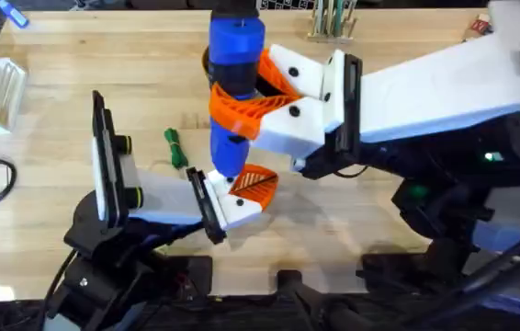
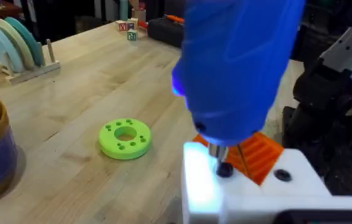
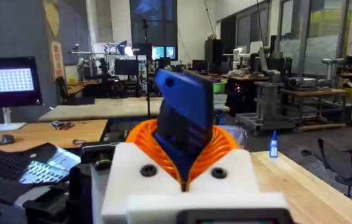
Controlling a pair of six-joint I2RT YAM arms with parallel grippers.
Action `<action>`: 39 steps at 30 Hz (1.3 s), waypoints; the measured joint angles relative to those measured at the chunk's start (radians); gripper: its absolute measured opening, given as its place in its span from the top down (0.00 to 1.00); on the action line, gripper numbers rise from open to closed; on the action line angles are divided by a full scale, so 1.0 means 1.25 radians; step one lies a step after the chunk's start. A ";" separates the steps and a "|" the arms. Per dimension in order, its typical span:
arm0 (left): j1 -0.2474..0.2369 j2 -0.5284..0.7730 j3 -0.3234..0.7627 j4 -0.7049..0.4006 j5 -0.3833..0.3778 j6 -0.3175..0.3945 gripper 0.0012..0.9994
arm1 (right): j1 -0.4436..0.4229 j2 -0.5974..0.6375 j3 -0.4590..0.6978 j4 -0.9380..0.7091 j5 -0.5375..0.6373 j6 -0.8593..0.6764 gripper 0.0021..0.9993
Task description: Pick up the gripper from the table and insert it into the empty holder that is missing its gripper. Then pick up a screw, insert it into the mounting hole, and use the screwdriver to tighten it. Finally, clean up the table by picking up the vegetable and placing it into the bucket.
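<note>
Screwdriver [image 1: 234, 87] upright, clamped by right gripper [image 1: 278, 92] so we keep its tip square on screw [image 2: 224, 168] | left gripper [image 1: 242, 198]: closure indeterminate | vegetable [image 1: 175, 147] on table [image 1: 58, 138] beside it

No text, label, brand or number can be read in these pictures. The small wooden toy blocks [image 2: 127, 29] at the far edge of the table carry coloured marks, but these are too small to read. The bright monitor screen [image 3: 9, 81] in the room behind shows a grid of cells, not readable.
</note>
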 joint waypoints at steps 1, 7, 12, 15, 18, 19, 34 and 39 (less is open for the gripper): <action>0.000 0.000 0.000 0.000 0.000 0.000 0.99 | 0.000 -0.002 0.000 -0.004 0.000 0.000 0.98; 0.000 0.000 0.000 0.000 0.000 0.000 0.99 | 0.000 -0.012 0.000 -0.018 0.000 -0.004 0.98; 0.000 0.000 0.000 0.000 0.000 0.000 0.99 | 0.000 -0.015 0.000 -0.014 0.000 -0.012 0.98; 0.000 0.000 0.000 0.000 0.000 0.000 0.99 | 0.000 -0.024 0.000 -0.014 0.000 -0.015 0.98; 0.000 0.000 0.000 0.000 0.000 0.000 0.99 | 0.000 -0.034 0.000 -0.012 0.000 -0.017 0.98; 0.000 0.000 0.000 0.000 0.000 0.000 0.99 | 0.000 -0.035 0.000 -0.012 0.000 -0.017 0.98; 0.000 0.000 0.000 0.000 0.000 0.000 0.99 | 0.014 -0.035 0.000 -0.021 0.000 -0.017 0.98; 0.000 0.000 0.000 0.000 0.000 0.000 0.99 | 0.014 -0.033 0.000 -0.020 0.000 -0.018 0.98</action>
